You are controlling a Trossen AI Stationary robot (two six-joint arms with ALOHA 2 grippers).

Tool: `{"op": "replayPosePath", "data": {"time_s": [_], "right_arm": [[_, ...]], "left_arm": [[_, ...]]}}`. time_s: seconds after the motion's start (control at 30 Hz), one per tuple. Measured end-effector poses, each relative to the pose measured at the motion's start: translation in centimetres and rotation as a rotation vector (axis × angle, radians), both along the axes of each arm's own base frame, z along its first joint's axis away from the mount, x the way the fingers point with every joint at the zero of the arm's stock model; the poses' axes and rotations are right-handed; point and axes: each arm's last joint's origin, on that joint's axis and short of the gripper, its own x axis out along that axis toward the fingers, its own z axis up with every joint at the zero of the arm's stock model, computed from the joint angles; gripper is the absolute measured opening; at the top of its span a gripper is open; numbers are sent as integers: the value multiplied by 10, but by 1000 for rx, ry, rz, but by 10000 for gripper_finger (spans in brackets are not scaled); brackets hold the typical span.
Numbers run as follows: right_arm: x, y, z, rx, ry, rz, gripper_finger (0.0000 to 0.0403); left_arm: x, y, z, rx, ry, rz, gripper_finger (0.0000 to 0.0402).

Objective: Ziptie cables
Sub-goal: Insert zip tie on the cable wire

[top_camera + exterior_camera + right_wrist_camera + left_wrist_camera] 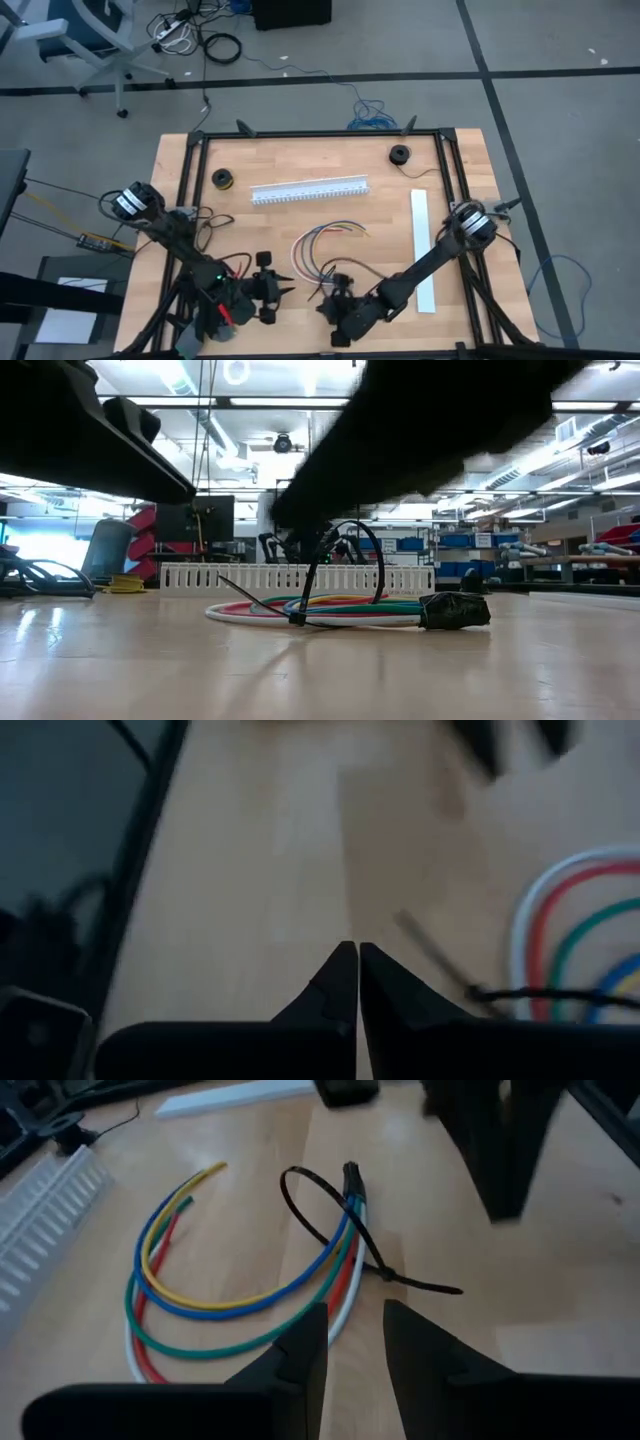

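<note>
Cables curve in a U, ends toward slotted channel.

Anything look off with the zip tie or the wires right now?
Yes: the black plastic zip tie forms a wide slack loop around the thin coloured cables, not cinched. Its tail lies flat on the wooden table; neither gripper holds it.
</note>
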Motion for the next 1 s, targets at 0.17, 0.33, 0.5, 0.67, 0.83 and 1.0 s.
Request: {"op": "replayPosePath", "data": {"time_s": [0.17, 0.33, 0.5, 0.67, 0.83, 1.0], "right_arm": [[10, 15, -18, -151, 67, -53, 0], [14, 19, -11, -300, 48, -81, 0], [21, 9, -16, -270, 128, 16, 0], [26, 4, -15, -280, 134, 48, 7], [27, 5, -14, -293, 120, 67, 35], [27, 5, -13, -322, 102, 50, 73]], "left_arm": [[-4, -4, -2, -14, 5, -5, 76], [-6, -6, -2, -25, 2, -8, 76], [-7, -7, -4, -31, 9, -2, 76], [-7, -7, -4, -42, 7, 4, 76], [-7, -7, -4, -42, 8, 5, 76], [-7, -7, -4, -44, 9, 6, 76]]}}
